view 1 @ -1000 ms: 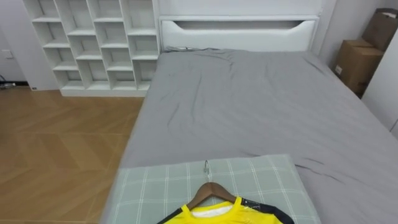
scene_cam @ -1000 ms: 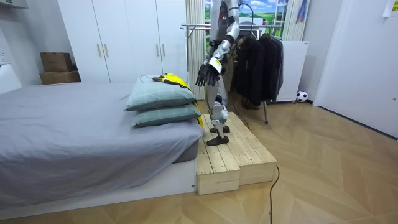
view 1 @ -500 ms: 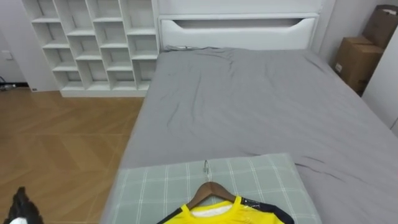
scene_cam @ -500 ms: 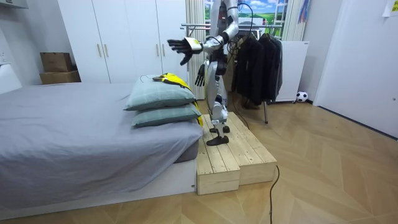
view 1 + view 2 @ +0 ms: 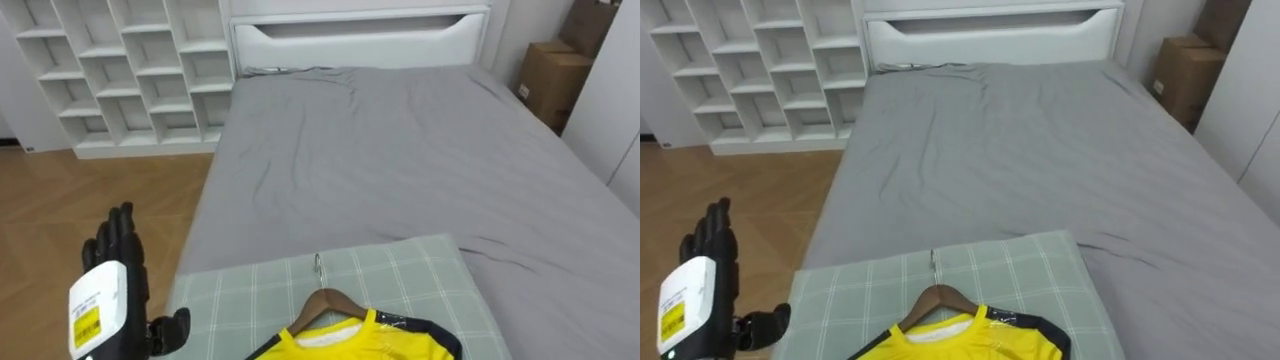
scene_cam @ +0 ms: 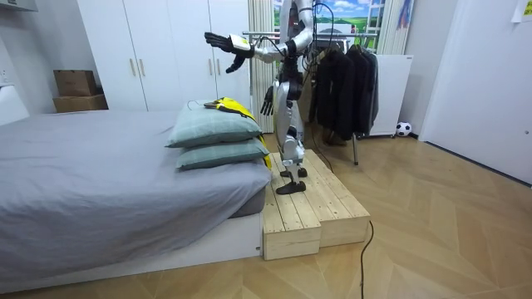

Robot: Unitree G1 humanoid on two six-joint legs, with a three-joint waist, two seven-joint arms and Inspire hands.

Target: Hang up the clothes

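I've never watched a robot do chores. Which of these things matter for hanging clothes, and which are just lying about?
For the job:
yellow shirt on its wooden hanger, lying on the pillows; rack of dark clothes behind the robot; left hand, held up, open; right hand, at its side.

Just lying about:
bed, white shelves, cardboard boxes, ball, wardrobe.

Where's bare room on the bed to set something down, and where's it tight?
Free: the grey mattress, full width, from the headboard down to the pillow. Also the pillow's far strip around the hook of the hanger. Tight: the pillow's near end, covered by the yellow shirt. The left robot hand, open, is left of the pillow.
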